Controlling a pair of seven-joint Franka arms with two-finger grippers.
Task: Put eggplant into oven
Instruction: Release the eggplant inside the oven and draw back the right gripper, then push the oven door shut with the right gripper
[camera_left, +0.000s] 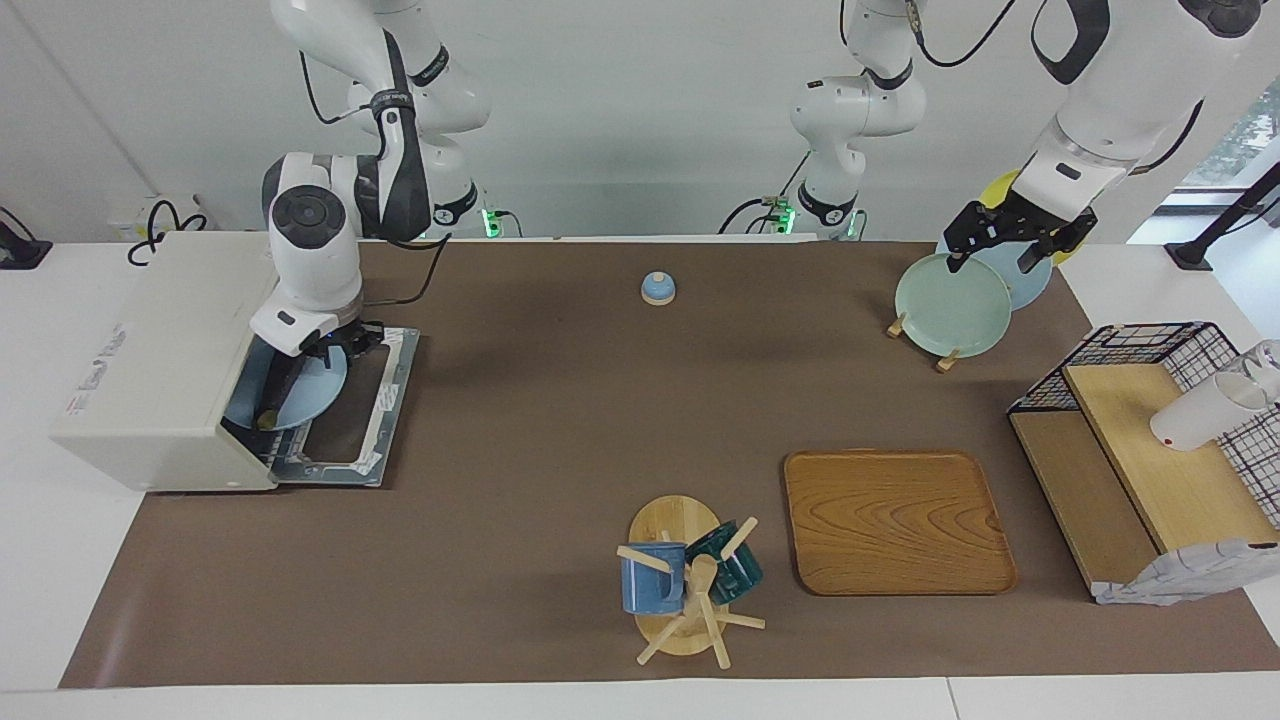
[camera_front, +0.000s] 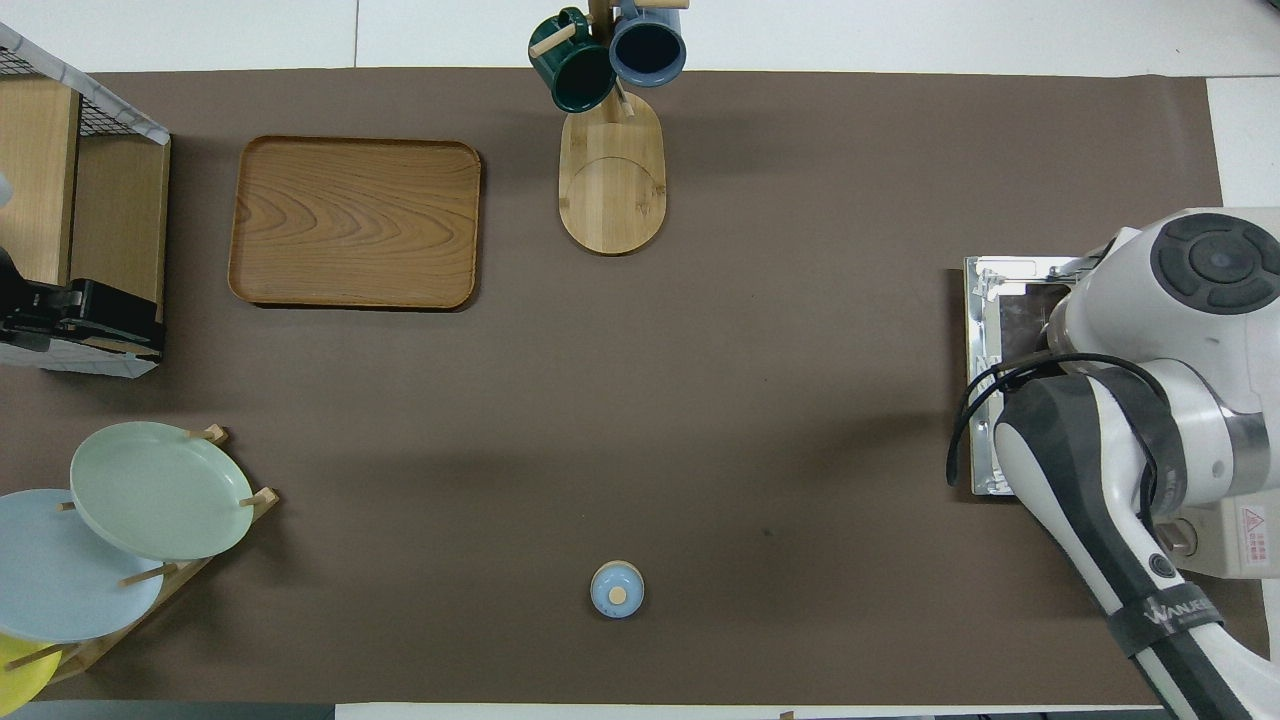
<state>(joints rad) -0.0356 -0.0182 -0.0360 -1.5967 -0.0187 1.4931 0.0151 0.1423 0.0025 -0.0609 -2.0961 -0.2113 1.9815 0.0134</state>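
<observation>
The off-white oven (camera_left: 160, 350) stands at the right arm's end of the table, its door (camera_left: 372, 420) folded down flat. A light blue plate (camera_left: 315, 395) rests in the oven's mouth, partly inside. The dark eggplant (camera_left: 272, 398) lies along the plate, mostly within the opening. My right gripper (camera_left: 335, 352) hangs just over the plate's outer rim, above the door. In the overhead view the right arm hides the gripper, plate and eggplant, and only the door (camera_front: 1000, 300) shows. My left gripper (camera_left: 1000, 250) waits, open and holding nothing, over the plate rack.
A rack with a green plate (camera_left: 950, 305) and others stands at the left arm's end, beside a wire basket with wooden shelves (camera_left: 1150, 450) and a white cup (camera_left: 1200, 415). A small blue bell (camera_left: 657, 288), a wooden tray (camera_left: 895, 520) and a mug tree (camera_left: 685, 580) also stand on the mat.
</observation>
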